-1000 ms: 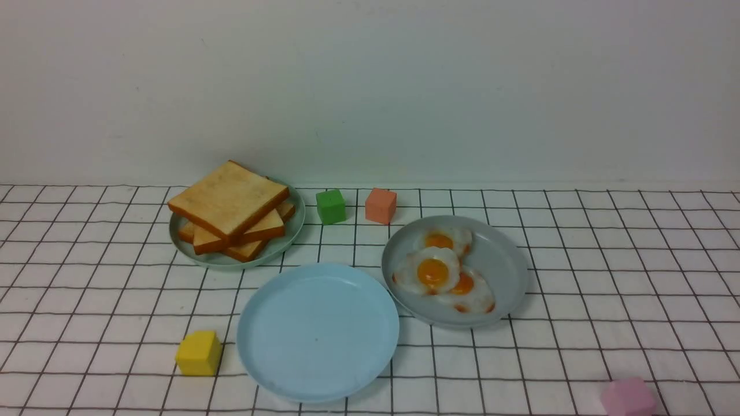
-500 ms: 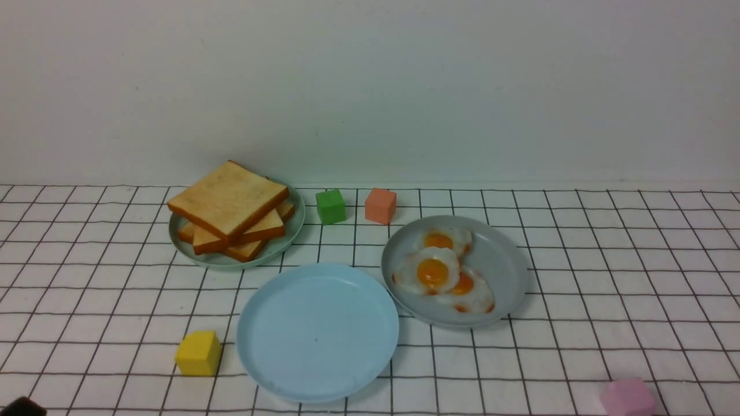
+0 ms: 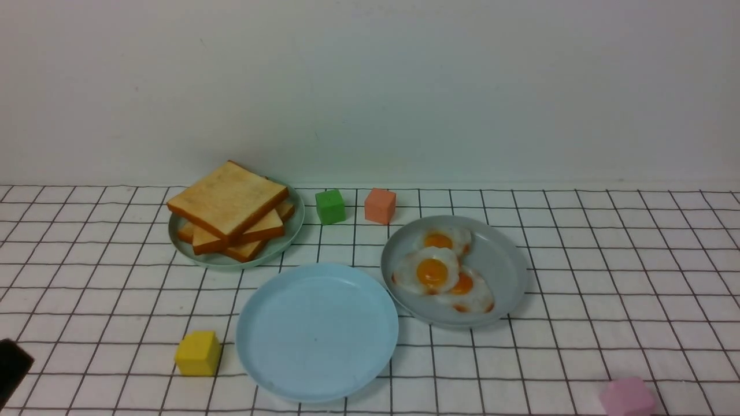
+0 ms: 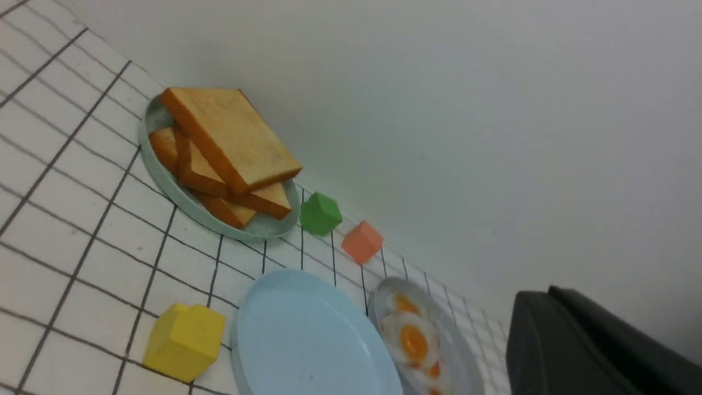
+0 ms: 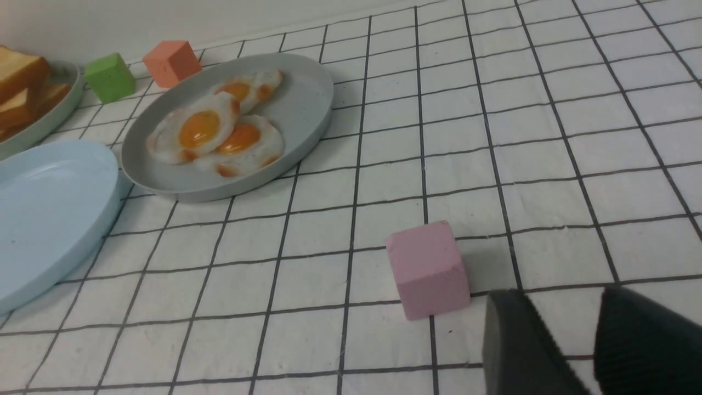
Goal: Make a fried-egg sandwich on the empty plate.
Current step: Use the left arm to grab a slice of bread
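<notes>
The left gripper is closed on nothing and cut off at the table's front-left corner. The right gripper is held apart beside the pink cube. The empty plate is set by the front edge, between the toast stack and the overlapped eggs, judged reachable by both. Lower slices are half hidden.

A green cube and a salmon cube are set side by side near the white wall. A yellow cube and a pink cube are placed nearer, well apart, on the grid-lined cloth.
</notes>
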